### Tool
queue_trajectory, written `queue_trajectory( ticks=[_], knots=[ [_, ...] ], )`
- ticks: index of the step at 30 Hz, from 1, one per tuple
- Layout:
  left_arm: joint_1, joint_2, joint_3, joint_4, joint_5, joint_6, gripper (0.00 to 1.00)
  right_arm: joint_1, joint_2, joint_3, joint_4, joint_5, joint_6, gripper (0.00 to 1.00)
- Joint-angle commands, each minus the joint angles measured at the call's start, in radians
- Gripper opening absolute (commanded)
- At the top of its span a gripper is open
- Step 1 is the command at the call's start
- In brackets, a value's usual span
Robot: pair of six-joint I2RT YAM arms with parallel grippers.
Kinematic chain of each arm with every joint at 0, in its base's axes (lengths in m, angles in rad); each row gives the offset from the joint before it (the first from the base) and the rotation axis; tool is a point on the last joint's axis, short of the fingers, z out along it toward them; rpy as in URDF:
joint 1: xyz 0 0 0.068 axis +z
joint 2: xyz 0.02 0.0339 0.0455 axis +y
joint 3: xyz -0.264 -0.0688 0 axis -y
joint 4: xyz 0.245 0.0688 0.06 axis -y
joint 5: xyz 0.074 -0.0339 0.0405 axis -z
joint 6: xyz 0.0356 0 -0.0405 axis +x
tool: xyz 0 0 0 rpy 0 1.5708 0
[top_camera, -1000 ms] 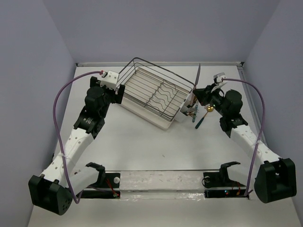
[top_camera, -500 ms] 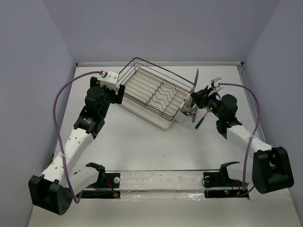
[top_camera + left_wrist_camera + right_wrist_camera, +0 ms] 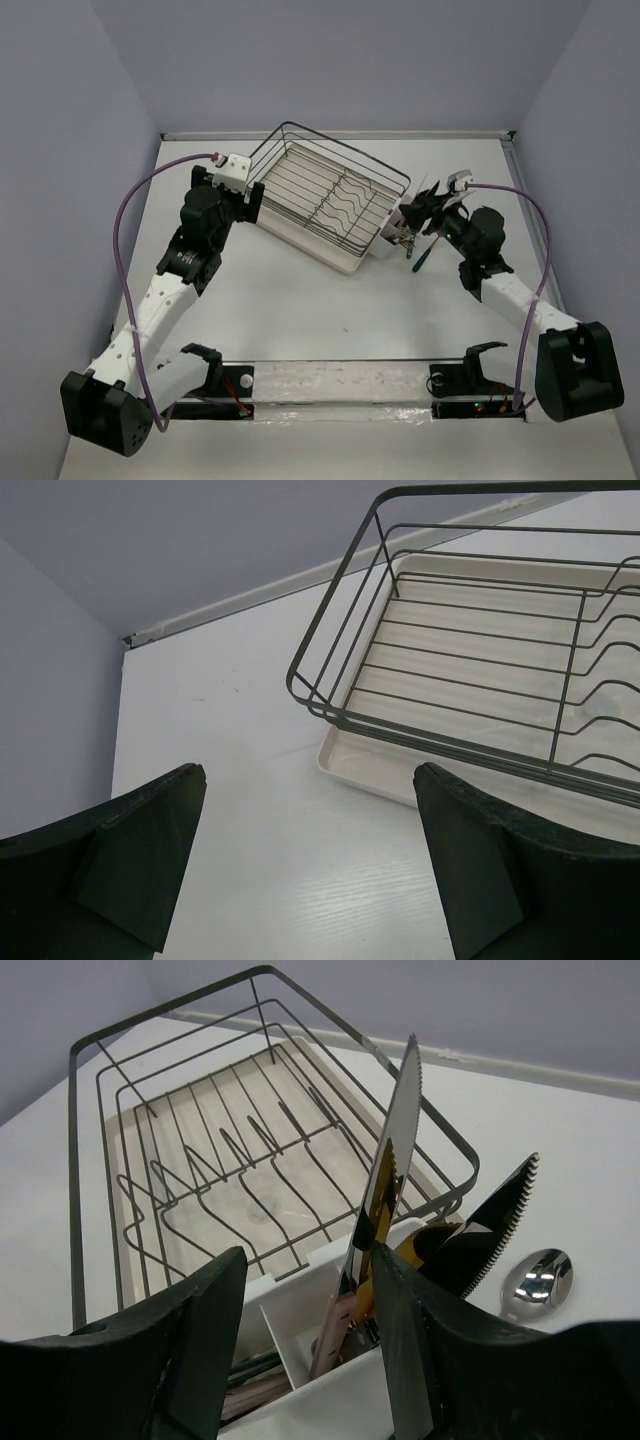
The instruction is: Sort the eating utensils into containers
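My right gripper is open just above the white cutlery holder on the rack's right end. A pink-handled knife stands blade-up in the holder's right compartment and leans by my right finger. A second knife with a gold handle stands beside it. Dark and pink handles lie in the left compartment. A spoon lies on the table to the right. In the top view a teal-handled utensil lies beside the holder. My left gripper is open and empty.
The black wire dish rack on its cream tray sits at the table's middle back. My left gripper hovers at the rack's left corner. The table's back wall edge runs behind it.
My right arm has come down and left toward the holder. The knife it held high now stands in the holder, and the jaws stand apart. The left arm has barely moved.
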Motion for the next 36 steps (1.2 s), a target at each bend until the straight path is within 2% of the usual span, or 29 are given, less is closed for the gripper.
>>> queue_trajectory(
  ticks=[1, 5, 8, 10, 11, 12, 13, 16, 18, 21, 22, 24, 31, 36],
  knots=[
    [0.003, -0.028, -0.006, 0.053, 0.0, 0.01, 0.99, 0.008, -0.06, 0.076, -0.018, 0.016, -0.014, 0.59],
    [0.003, -0.028, -0.009, 0.051, 0.003, 0.01, 0.99, 0.008, -0.117, 0.154, -0.108, 0.022, -0.014, 0.6],
    [0.003, -0.028, -0.014, 0.054, 0.003, 0.006, 0.99, 0.008, -0.149, 0.322, -0.225, 0.031, -0.01, 0.63],
    [0.003, -0.031, -0.018, 0.054, 0.003, 0.002, 0.99, 0.008, -0.138, 0.455, -0.349, 0.094, 0.022, 0.69],
    [0.003, -0.031, -0.02, 0.054, 0.003, 0.002, 0.99, 0.008, -0.126, 0.508, -0.459, 0.141, 0.056, 0.7],
    [0.003, -0.033, -0.02, 0.053, 0.001, 0.002, 0.99, 0.008, -0.108, 0.56, -0.46, 0.198, 0.056, 0.7],
    [0.003, -0.033, -0.021, 0.051, 0.001, 0.002, 0.99, 0.008, -0.086, 0.612, -0.578, 0.318, 0.088, 0.7],
    [0.003, -0.031, -0.028, 0.053, 0.001, -0.002, 0.99, -0.004, 0.022, 0.791, -0.795, 0.486, 0.092, 0.71],
    [0.005, -0.033, -0.031, 0.056, 0.004, -0.005, 0.99, -0.037, 0.076, 0.887, -0.919, 0.523, 0.119, 0.71],
    [0.003, -0.037, -0.037, 0.054, 0.004, -0.008, 0.99, -0.171, 0.165, 0.941, -1.029, 0.496, 0.258, 0.71],
    [0.003, -0.04, -0.038, 0.054, 0.0, -0.01, 0.99, -0.246, 0.19, 0.935, -1.031, 0.42, 0.289, 0.71],
    [0.003, -0.049, -0.049, 0.054, -0.003, -0.01, 0.99, -0.287, 0.221, 0.933, -1.031, 0.378, 0.331, 0.7],
    [0.011, -0.076, -0.077, 0.045, -0.013, -0.016, 0.99, -0.296, 0.501, 1.045, -1.132, 0.396, 0.268, 0.67],
    [0.025, -0.086, -0.09, 0.042, -0.022, -0.017, 0.99, -0.296, 0.691, 1.09, -1.196, 0.385, 0.253, 0.58]
  ],
)
